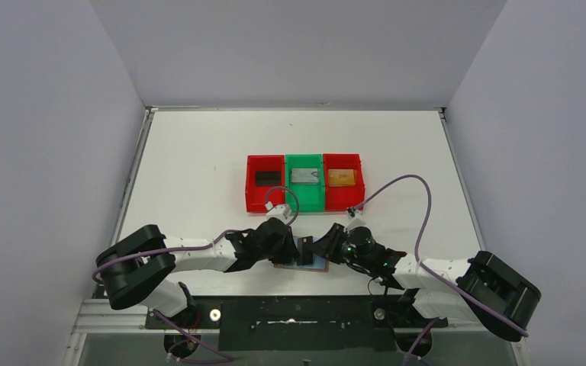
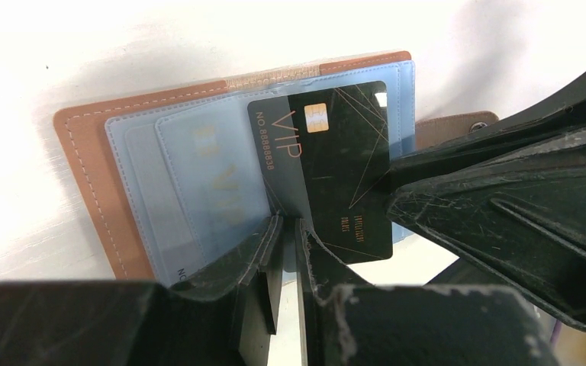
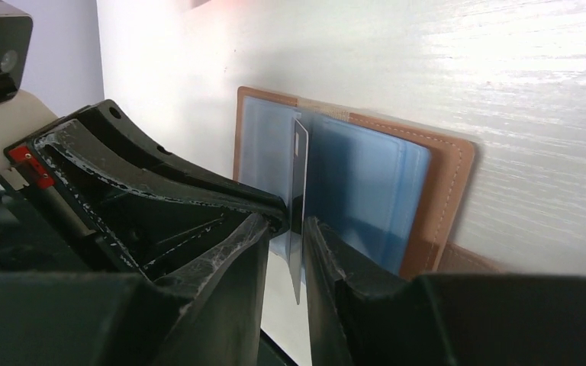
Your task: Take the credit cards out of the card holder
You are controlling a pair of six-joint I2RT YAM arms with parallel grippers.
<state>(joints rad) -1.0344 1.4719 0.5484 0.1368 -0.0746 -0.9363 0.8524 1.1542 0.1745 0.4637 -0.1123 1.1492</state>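
Table (image 1: 191,175): walls (image 1: 46,152) close the left, far and right sides.

Bins (image 1: 313,204): one row mid-table. Open lanes run to its left, to its right and behind it.

A cable (image 1: 410,177) loops over the lane right of the bins.

Wallet (image 2: 84,152): lies at the near edge, close in front of the bins.
- Left gripper (image 2: 288,229) blocks the left approach.
- Right gripper (image 3: 288,221) blocks the right approach.
- Their tips nearly meet over the wallet.
- The card (image 3: 299,175) stands on edge in the slot between the right jaws.
- The wallet's outer left half lies mostly under the left gripper.
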